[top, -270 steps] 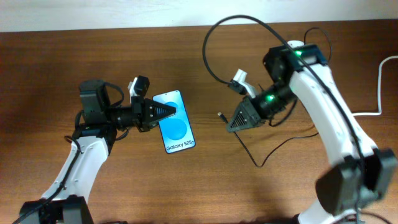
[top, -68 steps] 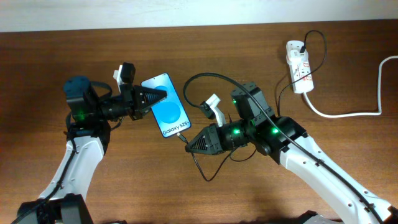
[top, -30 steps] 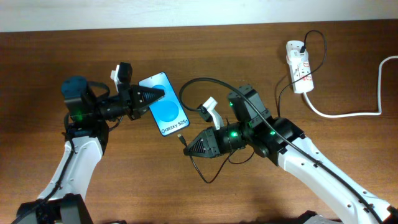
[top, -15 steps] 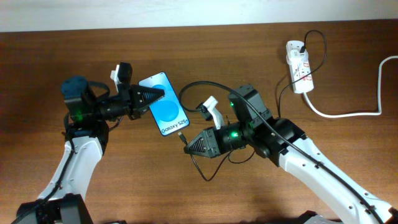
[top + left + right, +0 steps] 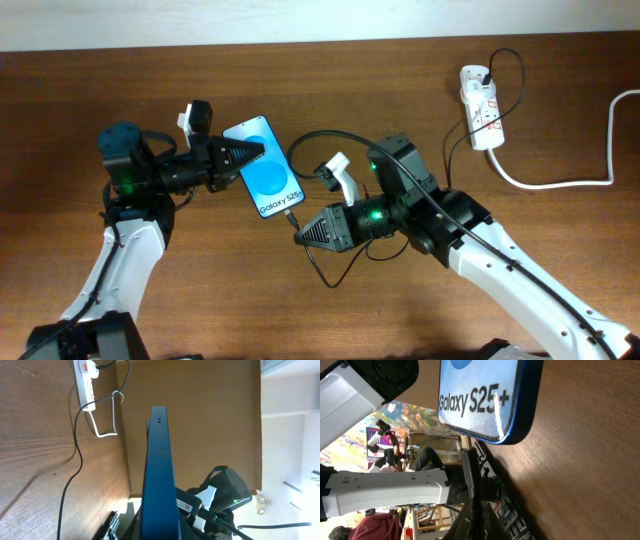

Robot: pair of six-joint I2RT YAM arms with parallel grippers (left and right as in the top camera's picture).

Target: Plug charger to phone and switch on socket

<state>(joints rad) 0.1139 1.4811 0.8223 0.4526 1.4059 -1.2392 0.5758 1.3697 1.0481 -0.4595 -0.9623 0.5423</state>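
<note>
table point(image 5: 250, 300): brown wood | wall point(image 5: 200, 20): pale strip along far edge

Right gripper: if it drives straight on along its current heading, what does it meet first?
The phone, at its bottom edge just ahead of the right gripper. The charger tip it holds would likely touch first. Whether it lines up with the port is unclear.

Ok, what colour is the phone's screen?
The phone shows a bright blue screen, clearest in the overhead view.

Brown wood-grain bench point(image 5: 330, 320), evenly lit, pale wall strip point(image 5: 150, 20) along its edge beyond the left claw point(image 5: 262, 152), cluttered bright room with colourful picture point(image 5: 402, 415) past the right claw point(image 5: 298, 238)
</note>
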